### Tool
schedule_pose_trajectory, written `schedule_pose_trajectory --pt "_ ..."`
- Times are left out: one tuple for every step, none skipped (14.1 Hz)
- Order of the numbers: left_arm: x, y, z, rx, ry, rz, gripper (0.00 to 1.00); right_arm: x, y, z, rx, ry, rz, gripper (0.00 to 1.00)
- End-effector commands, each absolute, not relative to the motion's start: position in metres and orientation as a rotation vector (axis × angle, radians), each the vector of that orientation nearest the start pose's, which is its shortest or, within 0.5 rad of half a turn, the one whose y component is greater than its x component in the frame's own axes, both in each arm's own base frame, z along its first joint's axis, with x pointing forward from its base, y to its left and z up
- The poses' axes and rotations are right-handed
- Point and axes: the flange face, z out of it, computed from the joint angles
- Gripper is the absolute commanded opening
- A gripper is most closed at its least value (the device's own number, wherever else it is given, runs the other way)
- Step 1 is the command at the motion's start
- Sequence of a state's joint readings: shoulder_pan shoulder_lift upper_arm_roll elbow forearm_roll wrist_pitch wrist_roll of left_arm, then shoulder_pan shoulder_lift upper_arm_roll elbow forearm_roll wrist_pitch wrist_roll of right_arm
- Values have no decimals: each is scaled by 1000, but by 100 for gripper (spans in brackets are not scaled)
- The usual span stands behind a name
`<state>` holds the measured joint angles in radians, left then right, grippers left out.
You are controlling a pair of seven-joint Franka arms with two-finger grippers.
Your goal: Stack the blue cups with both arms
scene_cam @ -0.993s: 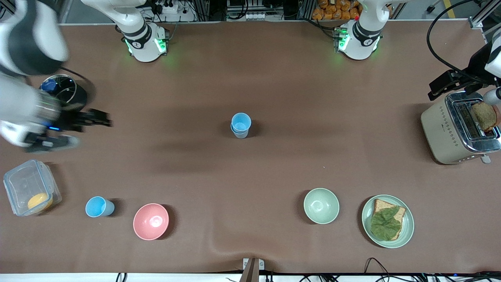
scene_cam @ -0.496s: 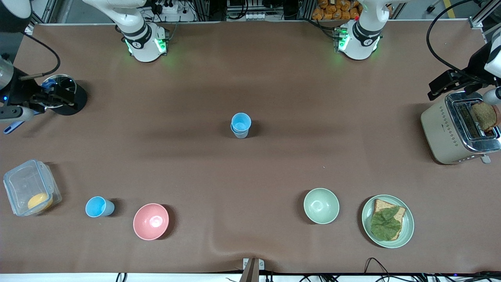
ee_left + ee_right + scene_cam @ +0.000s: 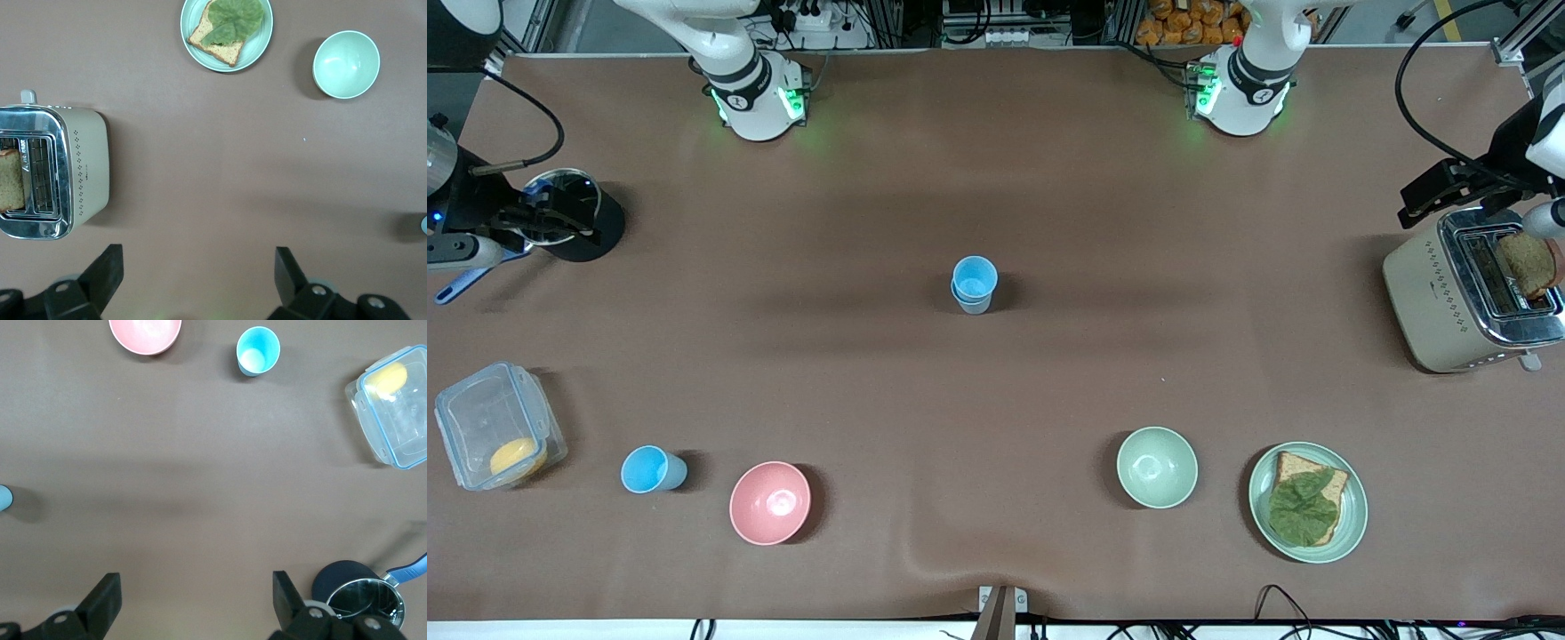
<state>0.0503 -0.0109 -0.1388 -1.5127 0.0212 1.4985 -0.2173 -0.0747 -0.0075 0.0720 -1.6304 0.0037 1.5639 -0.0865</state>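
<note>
In the front view a bright sky-blue cup (image 3: 974, 274) sits nested in a duller grey-blue cup (image 3: 972, 305) at the table's middle. Another sky-blue cup (image 3: 654, 469) stands upright beside the pink bowl, toward the right arm's end; it also shows in the right wrist view (image 3: 257, 351). My right gripper (image 3: 560, 218) is open and empty over the steel pot; its jaws stand wide apart in the right wrist view (image 3: 193, 600). My left gripper (image 3: 1423, 200) is open and empty over the toaster's edge, and its wrist view (image 3: 197, 270) shows bare table between the jaws.
A pink bowl (image 3: 770, 502), a pale green bowl (image 3: 1157, 467) and a plate with bread and lettuce (image 3: 1307, 502) lie near the front camera. A clear container with a yellow thing (image 3: 498, 427), a steel pot (image 3: 569, 213) and a toaster with bread (image 3: 1472, 289) sit at the table's ends.
My right arm has swung away from the table's middle and now hangs over the steel pot, nearly still in the last half second. The left arm and cups have not moved.
</note>
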Motion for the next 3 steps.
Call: schedule_pose_trajectory --pt "543 -45 655 -3109 -189 -6 100 543 -3 607 -3152 -153 74 100" --pt "543 -46 655 -3109 -187 -6 100 543 -2 607 -3152 -155 76 100" --pt "542 -46 655 -3108 -185 -4 100 543 -2 607 -3150 -155 76 100"
